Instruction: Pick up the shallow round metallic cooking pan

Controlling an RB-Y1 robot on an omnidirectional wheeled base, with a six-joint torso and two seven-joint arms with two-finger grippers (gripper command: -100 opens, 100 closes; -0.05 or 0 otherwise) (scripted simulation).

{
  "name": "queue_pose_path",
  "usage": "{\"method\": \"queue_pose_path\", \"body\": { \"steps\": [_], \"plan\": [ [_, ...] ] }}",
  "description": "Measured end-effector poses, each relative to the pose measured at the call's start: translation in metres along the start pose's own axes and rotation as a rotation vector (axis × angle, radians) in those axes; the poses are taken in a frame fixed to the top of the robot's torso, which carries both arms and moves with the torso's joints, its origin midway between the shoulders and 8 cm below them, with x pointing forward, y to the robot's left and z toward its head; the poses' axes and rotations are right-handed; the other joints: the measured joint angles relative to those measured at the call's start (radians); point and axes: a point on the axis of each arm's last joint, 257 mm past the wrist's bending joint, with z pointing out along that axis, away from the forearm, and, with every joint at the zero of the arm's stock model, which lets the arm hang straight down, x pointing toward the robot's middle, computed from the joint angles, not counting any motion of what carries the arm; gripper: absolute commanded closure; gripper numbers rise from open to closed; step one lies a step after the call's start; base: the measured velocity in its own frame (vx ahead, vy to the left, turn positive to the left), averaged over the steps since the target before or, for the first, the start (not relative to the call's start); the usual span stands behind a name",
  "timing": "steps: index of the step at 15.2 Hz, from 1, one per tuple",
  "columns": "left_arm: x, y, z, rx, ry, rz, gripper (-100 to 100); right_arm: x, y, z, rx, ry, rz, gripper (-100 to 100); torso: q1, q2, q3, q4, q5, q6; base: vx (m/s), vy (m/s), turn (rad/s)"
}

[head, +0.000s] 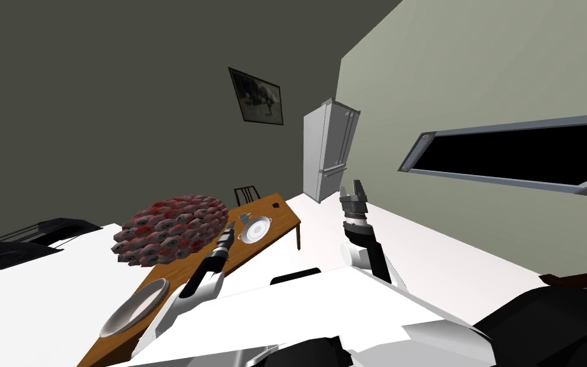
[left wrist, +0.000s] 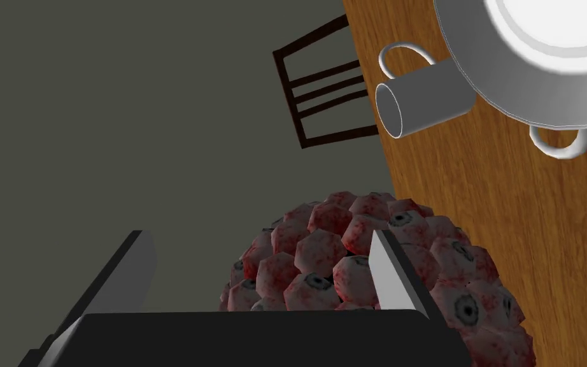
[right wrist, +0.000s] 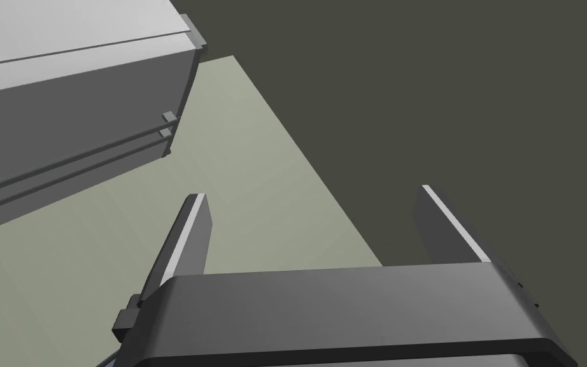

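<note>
Okay, head view first. A brown wooden bench (head: 279,216) carries a shallow round pan (head: 255,229) near its far end, drawn pale grey-white with small loop handles. A mug (head: 244,218) sits just beside the pan. A lumpy red-pink cluster (head: 171,229) lies at the bench's left edge, and a pale plate (head: 134,308) is at the near end. A dark chair (head: 246,194) stands past the bench. The left claw (head: 228,230) hovers over the bench between cluster and pan, close to the pan. The right claw (head: 354,191) is raised well apart from the pan, in front of a grey fridge (head: 330,150).

Left wrist view: the left claw's blades are spread wide, with the cluster seen past them. The pan lies ahead and off to one side, apart from the blades, and its inside is a plain white floor under a stepped rim. The mug appears tipped on its side against the pan's wall, its mouth turned towards the camera and its inside plain grey. Whether they touch can't be told.

Right wrist view: the right claw's blades are spread too.
</note>
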Motion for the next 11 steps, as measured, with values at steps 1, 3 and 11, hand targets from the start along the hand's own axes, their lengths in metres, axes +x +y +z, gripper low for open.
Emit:
{"method": "queue_pose_path", "body": {
  "steps": [1,3,11],
  "plan": [
    [0.000,0.009,0.001,-0.027,-0.002,-0.006,-100,0.000,0.000,0.000,0.000,0.000,0.000,0,0.000,0.000,0.000,0.000,0.000,0.000,0.013,-0.006,-0.103],
    [0.000,0.029,0.002,-0.082,-0.006,-0.024,-100,0.000,0.000,0.000,0.000,0.000,0.000,0,0.000,0.000,0.000,0.000,0.000,0.000,0.014,-0.005,-0.063],
    [0.006,0.111,-0.006,-0.298,-0.019,-0.109,-100,0.000,0.000,0.000,0.000,0.000,0.000,0,0.001,-0.001,-0.001,0.000,0.000,0.000,0.023,0.000,-0.070]
  ]
}}
